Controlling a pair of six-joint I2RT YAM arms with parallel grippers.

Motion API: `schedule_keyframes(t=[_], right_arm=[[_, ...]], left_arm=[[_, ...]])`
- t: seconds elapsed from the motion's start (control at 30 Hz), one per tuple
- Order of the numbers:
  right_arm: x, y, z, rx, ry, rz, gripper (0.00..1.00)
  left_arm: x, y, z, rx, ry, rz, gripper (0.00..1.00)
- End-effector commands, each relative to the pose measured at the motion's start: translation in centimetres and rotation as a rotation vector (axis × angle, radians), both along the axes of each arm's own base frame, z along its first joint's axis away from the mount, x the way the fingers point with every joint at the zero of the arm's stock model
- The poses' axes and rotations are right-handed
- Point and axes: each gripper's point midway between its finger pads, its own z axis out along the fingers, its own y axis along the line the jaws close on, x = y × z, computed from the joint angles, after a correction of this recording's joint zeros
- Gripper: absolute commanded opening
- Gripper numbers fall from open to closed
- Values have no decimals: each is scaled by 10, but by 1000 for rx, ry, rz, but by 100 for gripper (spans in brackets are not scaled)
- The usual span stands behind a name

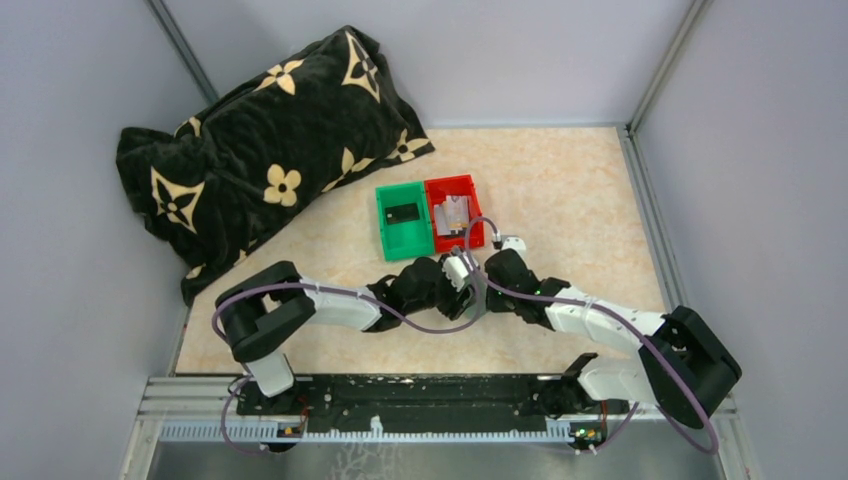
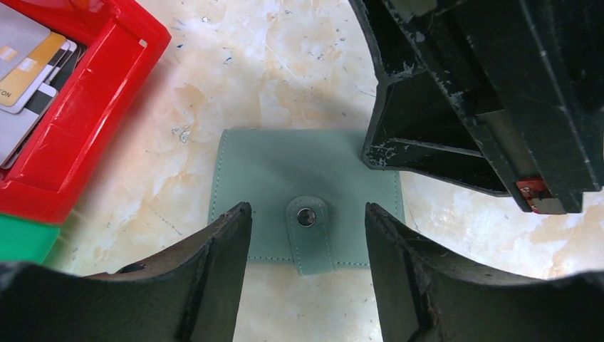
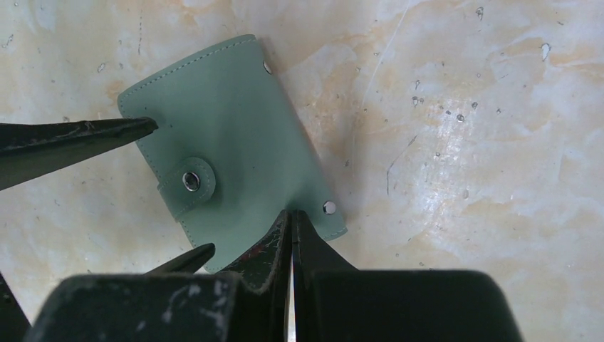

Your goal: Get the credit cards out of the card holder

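On marbled tabletop (image 2: pixel 285 64), flat stitched sage card holder (image 2: pixel 285 171), rounded snap tab (image 2: pixel 308 239)

The credit cards (image 2: pixel 25 71) and red bin (image 2: pixel 92 107) run off the left wrist view.

From here I see a black pillow (image 1: pixel 265 150) with cream flower patterns slumped at the bench's 10 o'clock corner, partly off the marbled beige bench (image 1: pixel 570 190). Mid-bench sit two small bins, touching: the green bin (image 1: pixel 381 222) lies at 9 o'clock of the red bin (image 1: pixel 450 183) (something dark and flat lies inside the green one).
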Motion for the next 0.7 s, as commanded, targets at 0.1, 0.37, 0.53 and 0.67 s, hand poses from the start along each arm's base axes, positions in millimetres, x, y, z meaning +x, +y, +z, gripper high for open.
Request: schedule_keyframes(t=[0.1, 0.37, 0.53, 0.67], right_arm=[[-7, 8, -2, 63, 26, 8, 0], [-8, 7, 0, 64, 24, 5, 0], [-8, 10, -1, 79, 29, 2, 0], [-9, 10, -4, 81, 37, -7, 0]], left_arm=[[-1, -8, -14, 6, -3, -24, 62], [-2, 1, -43, 105, 31, -21, 31], [-3, 5, -37, 86, 33, 1, 0], [0, 13, -11, 29, -1, 41, 0]])
